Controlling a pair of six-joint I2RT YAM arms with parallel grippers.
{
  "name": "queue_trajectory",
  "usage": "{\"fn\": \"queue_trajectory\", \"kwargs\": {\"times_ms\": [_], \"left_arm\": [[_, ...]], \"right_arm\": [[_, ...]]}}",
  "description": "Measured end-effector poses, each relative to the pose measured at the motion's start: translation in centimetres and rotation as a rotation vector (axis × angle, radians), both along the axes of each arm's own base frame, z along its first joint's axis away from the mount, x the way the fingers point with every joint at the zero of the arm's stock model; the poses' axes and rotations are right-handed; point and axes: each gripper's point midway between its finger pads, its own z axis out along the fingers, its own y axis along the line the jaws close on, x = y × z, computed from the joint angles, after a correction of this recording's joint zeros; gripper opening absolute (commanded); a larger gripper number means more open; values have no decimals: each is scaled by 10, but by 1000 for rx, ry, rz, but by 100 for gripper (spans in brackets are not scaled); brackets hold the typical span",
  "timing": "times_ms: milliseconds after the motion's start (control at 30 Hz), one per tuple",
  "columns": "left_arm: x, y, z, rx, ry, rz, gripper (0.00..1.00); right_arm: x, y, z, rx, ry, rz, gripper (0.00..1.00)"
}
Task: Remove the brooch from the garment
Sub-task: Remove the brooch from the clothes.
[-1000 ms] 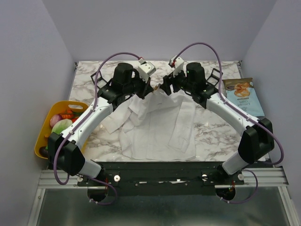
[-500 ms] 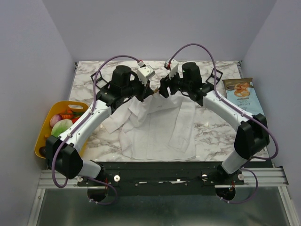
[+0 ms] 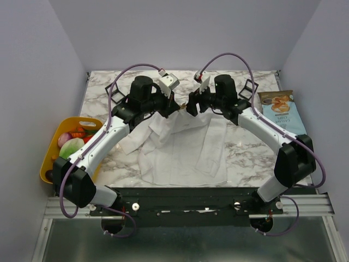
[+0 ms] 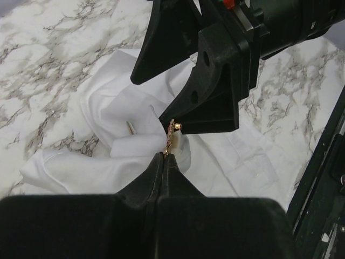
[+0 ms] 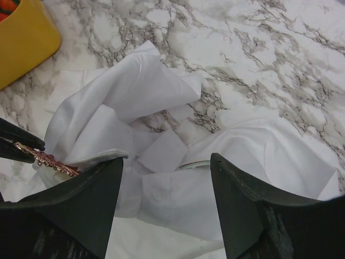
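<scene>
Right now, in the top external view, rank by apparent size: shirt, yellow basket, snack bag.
Largest: the white shirt.
Next: the yellow basket, though it is partly hidden.
Smallest: the snack bag.

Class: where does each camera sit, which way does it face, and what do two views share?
Top external: above, behind the bases, looking down on the garment; both arms show.
Left wrist: on the left arm, facing the brooch in the left gripper.
Right wrist: looking down between the open right gripper.
Both wrist views share the brooch.
</scene>
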Motion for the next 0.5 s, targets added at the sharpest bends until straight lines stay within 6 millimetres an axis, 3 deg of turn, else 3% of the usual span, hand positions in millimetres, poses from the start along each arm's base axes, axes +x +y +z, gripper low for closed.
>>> {"fn": "queue_trajectory", "kwargs": {"times_ms": [233,500], "left_arm": [[12,2,5,-24,-17,64,0],[17,3,0,-42,-18,92,0]], "right_arm": [[5,-8,2,-1,-5,-78,82],[10,-15,4,-9,-14,-130,82]]}}
